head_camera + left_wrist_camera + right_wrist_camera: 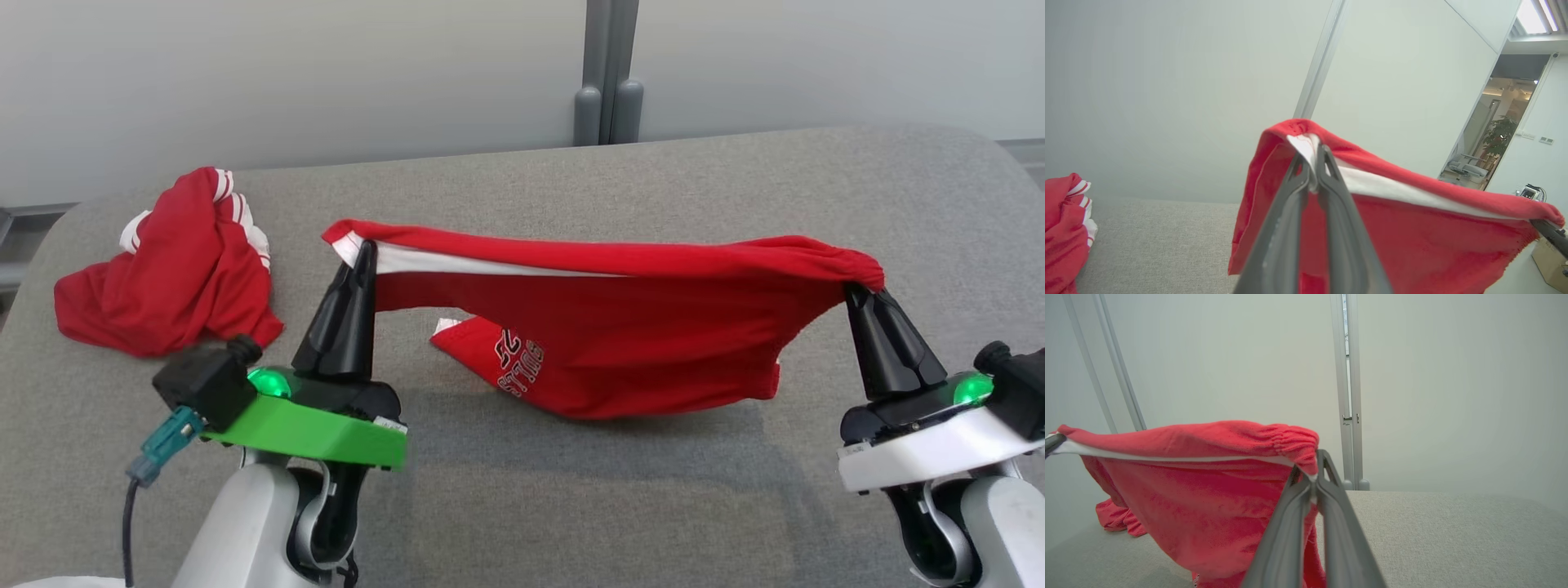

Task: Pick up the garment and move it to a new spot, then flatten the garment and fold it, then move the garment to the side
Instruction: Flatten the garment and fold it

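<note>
Holding garment [637, 343] stretched over tabletop [571, 506]: your L gripper [365, 247] clamped on one end, R gripper [857, 287] clamped on other; red heap [171, 269] at left.

free: grey table [571, 506] front, right | blocked: stretched garment [637, 327] mid-air centre; 1 crumpled red heap [163, 278] left (near left pincer [365, 247])

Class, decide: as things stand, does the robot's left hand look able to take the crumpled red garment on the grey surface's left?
Probably not yet. The left hand is shut on an edge of the hanging garment; the crumpled garment lies near, nothing between.
</note>
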Controlling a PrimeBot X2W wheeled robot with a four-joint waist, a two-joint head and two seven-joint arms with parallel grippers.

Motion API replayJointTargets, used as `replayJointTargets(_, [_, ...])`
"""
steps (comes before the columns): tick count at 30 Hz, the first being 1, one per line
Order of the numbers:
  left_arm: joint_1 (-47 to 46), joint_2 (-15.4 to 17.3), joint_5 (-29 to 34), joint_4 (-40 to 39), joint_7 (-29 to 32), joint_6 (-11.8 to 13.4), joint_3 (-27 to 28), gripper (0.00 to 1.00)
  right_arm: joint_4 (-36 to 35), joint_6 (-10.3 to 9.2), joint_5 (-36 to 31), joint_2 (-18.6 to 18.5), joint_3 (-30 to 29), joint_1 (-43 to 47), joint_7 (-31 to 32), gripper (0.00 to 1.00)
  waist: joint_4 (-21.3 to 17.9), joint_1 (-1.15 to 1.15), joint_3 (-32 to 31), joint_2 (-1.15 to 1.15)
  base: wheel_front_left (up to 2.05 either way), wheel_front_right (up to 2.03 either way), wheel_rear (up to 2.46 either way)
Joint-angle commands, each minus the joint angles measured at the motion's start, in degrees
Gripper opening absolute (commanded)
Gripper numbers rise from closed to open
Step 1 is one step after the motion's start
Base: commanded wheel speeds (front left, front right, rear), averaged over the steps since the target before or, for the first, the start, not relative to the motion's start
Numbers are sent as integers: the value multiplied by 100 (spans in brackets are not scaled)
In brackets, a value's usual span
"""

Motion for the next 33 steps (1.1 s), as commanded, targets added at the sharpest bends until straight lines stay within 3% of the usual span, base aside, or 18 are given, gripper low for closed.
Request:
replayJointTargets(1, [58, 17, 21, -115, -31, 42, 67, 0, -132, -11, 57, -51, -41, 85, 61, 0, -43, 0, -70, 0, 0, 0, 0])
replayJointTargets(9, [-297, 189, 101, -1184, 302, 184, 117, 0, -1375, -10, 357, -234, -249, -15, 731, 0, -55, 0, -3, 0, 0, 0, 0])
replayJointTargets(14, [-911, 250, 124, -900, 748, 227, 83, 0, -1245, -7, 429, -327, -54, -550, 1196, 0, -54, 0, 209, 0, 0, 0, 0])
replayJointTargets(18, [-1715, 183, -11, -187, 1026, 169, 105, 0, -546, -5, 539, -456, 425, -1483, 1507, 0, -114, 0, 429, 0, 0, 0, 0])
replayJointTargets(22, [-2754, 240, -45, 780, 1178, 114, 200, 0, 586, -6, 596, -404, 941, -2893, 1553, 0, -270, 0, 646, 0, 0, 0, 0])
replayJointTargets(28, [-4216, 341, 243, 2199, 949, 109, 277, 0, 2370, -6, 475, 92, 1306, -4809, 922, 0, -438, 0, 828, 0, 0, 0, 0])
replayJointTargets(33, [-5044, 368, 440, 3000, 398, 117, 319, 0, 3523, -6, 262, 371, 1487, -5675, 186, 0, -454, 0, 984, 0, 0, 0, 0])
